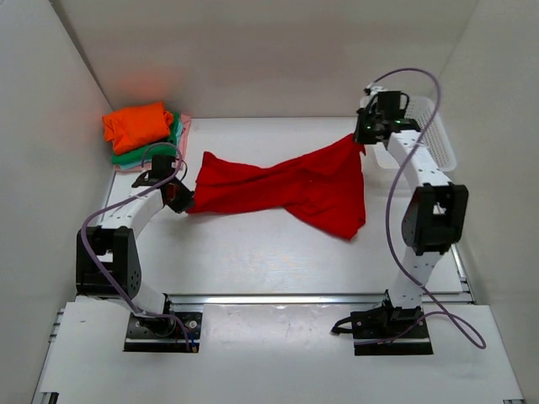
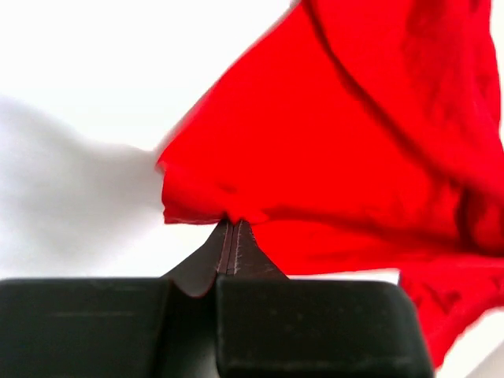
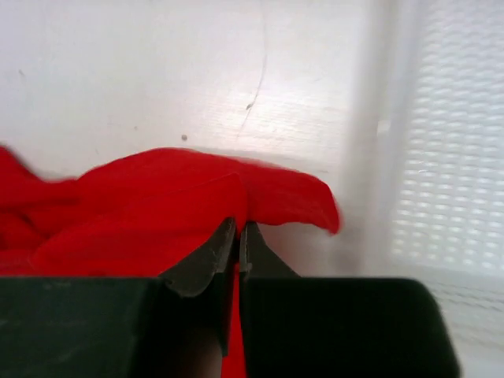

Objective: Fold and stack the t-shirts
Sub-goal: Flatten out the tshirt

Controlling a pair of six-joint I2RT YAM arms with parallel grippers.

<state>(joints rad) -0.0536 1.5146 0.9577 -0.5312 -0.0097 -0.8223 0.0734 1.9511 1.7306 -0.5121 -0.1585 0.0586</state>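
Observation:
The large red t-shirt (image 1: 286,189) is stretched across the table between both arms, sagging and twisted in the middle. My left gripper (image 1: 184,202) is shut on its left corner (image 2: 205,197). My right gripper (image 1: 362,139) is shut on its right corner (image 3: 236,197), held up near the basket. A stack of folded shirts sits at the back left: the orange t-shirt (image 1: 137,124) on top, the green t-shirt (image 1: 135,156) under it, and a pale pink t-shirt (image 1: 184,128) edge at the bottom.
A white mesh basket (image 1: 436,135) stands at the back right, close behind my right gripper; it also shows in the right wrist view (image 3: 441,157). White walls enclose the table on the left, back and right.

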